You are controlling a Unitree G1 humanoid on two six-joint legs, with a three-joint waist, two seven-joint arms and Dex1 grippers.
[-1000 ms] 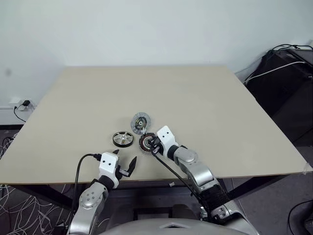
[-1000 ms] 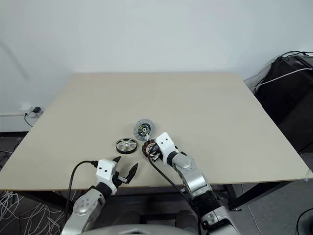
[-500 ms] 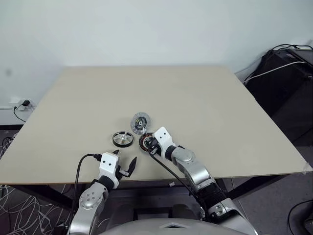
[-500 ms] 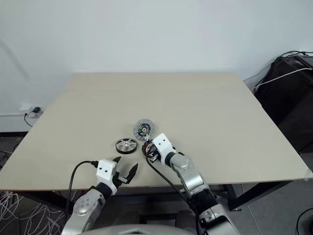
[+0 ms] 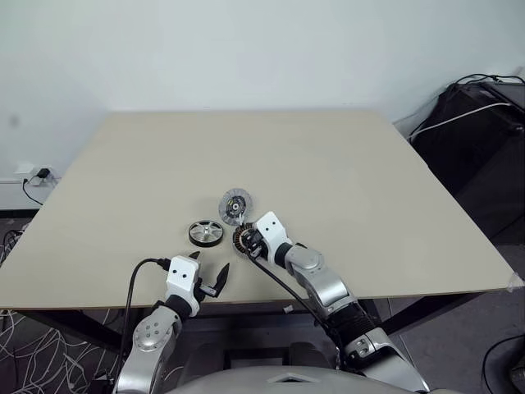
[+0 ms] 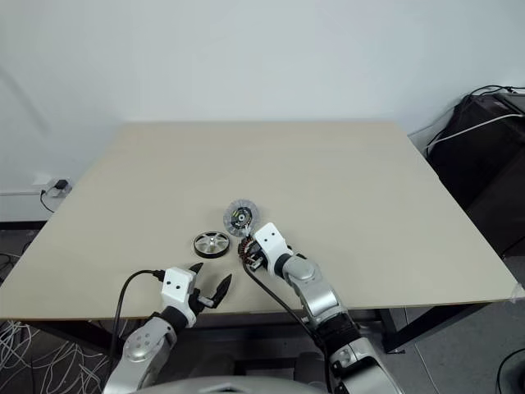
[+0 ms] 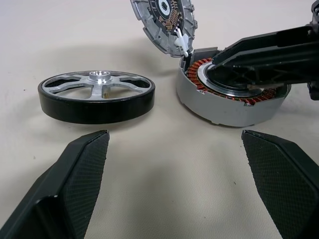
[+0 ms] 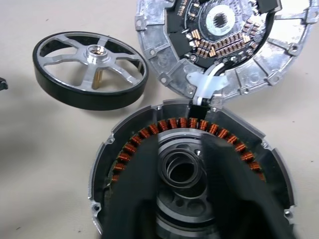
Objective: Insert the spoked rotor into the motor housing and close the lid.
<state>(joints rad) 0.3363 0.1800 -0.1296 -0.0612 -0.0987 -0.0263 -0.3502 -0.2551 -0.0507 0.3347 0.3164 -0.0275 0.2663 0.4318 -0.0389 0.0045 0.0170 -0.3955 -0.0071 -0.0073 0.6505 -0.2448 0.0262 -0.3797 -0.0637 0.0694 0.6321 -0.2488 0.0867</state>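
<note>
The spoked rotor (image 5: pixel 205 232), black-rimmed with silver spokes, lies flat on the table left of the motor housing (image 5: pixel 243 239). The housing's copper windings (image 8: pixel 164 124) circle a silver centre. The lid (image 5: pixel 235 205) stands tilted just behind the housing, joined to it by a white cable (image 8: pixel 204 84). My right gripper (image 8: pixel 182 147) reaches over the housing. Its fingers are apart above the centre and grip nothing. My left gripper (image 5: pixel 210 264) stands open near the table's front edge, short of the rotor (image 7: pixel 97 97) and the housing (image 7: pixel 219 107).
The beige table (image 5: pixel 328 164) stretches wide behind and to both sides of the parts. Its front edge runs just under my left gripper. Black bags and cables (image 5: pixel 480 123) sit off the table's right side, and a wall socket (image 5: pixel 37 175) is off its left.
My right forearm has swung slightly, with its hand staying over the housing. The rotor, the lid, the housing and my left gripper are where they were.
</note>
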